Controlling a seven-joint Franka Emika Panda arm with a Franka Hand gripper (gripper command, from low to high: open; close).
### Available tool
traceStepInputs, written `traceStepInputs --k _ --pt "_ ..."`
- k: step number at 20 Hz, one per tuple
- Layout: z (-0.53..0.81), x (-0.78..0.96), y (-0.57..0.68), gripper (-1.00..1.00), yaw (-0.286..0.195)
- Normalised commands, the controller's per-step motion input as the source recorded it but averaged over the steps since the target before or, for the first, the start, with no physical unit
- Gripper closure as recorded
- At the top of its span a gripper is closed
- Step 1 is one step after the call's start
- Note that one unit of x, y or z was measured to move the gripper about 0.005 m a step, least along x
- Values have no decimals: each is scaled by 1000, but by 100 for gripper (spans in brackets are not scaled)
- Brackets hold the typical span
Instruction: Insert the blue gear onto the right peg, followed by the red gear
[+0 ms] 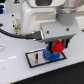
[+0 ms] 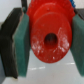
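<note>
The hand (image 1: 58, 46) is clamped on the red gear (image 1: 58, 46). In the wrist view the hand (image 2: 45, 42) shows its two green pads (image 2: 22, 47) pressed flat against opposite sides of the red gear (image 2: 50, 35), whose centre hole appears as a dark round opening in the stepped face. A strip of blue teeth shows past the red gear's edge in that view; this is the blue gear (image 2: 64, 5).

In the exterior view the red gear hangs directly above the blue gear (image 1: 51, 55), close to it; whether the two touch cannot be told at this size. The blue gear lies flat on the plate (image 1: 35, 59), toward the exterior view's right end of it. The plate is a pale rectangle with a black edge. The right peg is hidden by the gears and the hand, so its position cannot be made out.

The plate lies on a white worktop (image 1: 15, 72). The arm's white body (image 1: 42, 17) rises behind the hand, and a black cable (image 1: 15, 34) runs from it toward the exterior view's left.
</note>
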Motion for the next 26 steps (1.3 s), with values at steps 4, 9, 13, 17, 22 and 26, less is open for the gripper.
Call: traceStepInputs --k 4,9,13,17,22,26 --pt "-56 49 -60 100 0" --pt "156 5 5 100 0" --pt "443 21 -43 100 0" --pt "228 38 -46 100 0" --pt "-33 61 -128 100 0" --pt "-130 122 -174 100 0"
